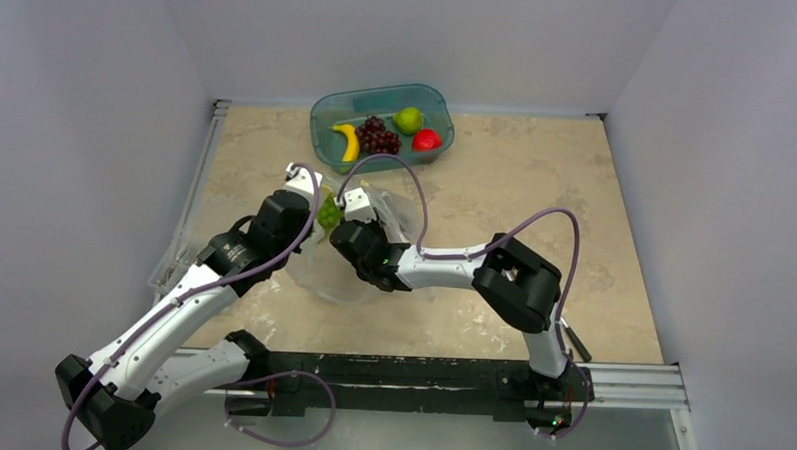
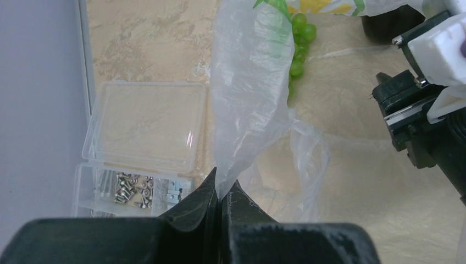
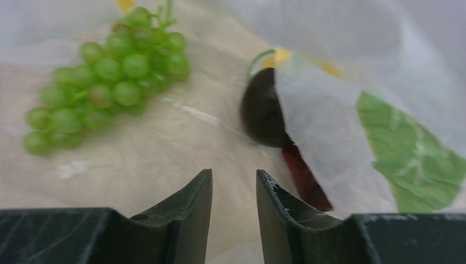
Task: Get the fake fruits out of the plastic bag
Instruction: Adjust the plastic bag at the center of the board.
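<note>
We look down on a pale bench with two robot arms reaching in from the near edge. At the far side sits a teal tub. In it lie a yellow banana, a dark purple grape bunch, a round green apple and a red fruit.

The plastic bag lies crumpled in the middle of the bench, between the two arms. The left gripper has its jaws closed tight on a bunched fold of the bag's film and holds it up.

The green grape bunch lies under the clear film, so it is not yet out of the bag. The right gripper points into the bag with its jaws a little apart and nothing between them. The grapes lie ahead of it, to its left and out of contact. A dark rounded shape shows beside a printed part of the bag, and we cannot tell what it is.

We judge the task mostly done: four fruits are in the tub, and the green grapes are the one fruit we can see left in the bag.
</note>
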You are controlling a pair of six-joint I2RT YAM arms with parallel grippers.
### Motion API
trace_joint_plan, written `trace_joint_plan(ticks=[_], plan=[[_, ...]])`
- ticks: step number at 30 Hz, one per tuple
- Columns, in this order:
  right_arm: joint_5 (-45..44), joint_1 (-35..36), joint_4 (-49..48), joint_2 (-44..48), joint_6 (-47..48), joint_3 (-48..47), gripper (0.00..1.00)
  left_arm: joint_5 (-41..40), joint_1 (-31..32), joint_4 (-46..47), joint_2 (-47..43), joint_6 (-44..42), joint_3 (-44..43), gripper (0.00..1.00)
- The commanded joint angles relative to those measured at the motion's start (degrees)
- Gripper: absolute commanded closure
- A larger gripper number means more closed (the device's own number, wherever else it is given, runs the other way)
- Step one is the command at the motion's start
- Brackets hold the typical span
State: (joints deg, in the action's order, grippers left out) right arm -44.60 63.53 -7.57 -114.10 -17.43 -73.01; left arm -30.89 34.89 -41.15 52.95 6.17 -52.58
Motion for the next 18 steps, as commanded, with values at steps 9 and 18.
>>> trace_joint_plan(ticks=[9,18], plan=[[-11.8,-5.7,5.1,-2.8,0.9,-1.9,0.51,0.8,0.0,2.1,0.1,-1.3,0.5,1.00],[-4.9,-11.8,1.4,-8.0,3.5,-3.2,0.33,1.0,0.1,1.7,1.4,-1.3,0.4,1.00]])
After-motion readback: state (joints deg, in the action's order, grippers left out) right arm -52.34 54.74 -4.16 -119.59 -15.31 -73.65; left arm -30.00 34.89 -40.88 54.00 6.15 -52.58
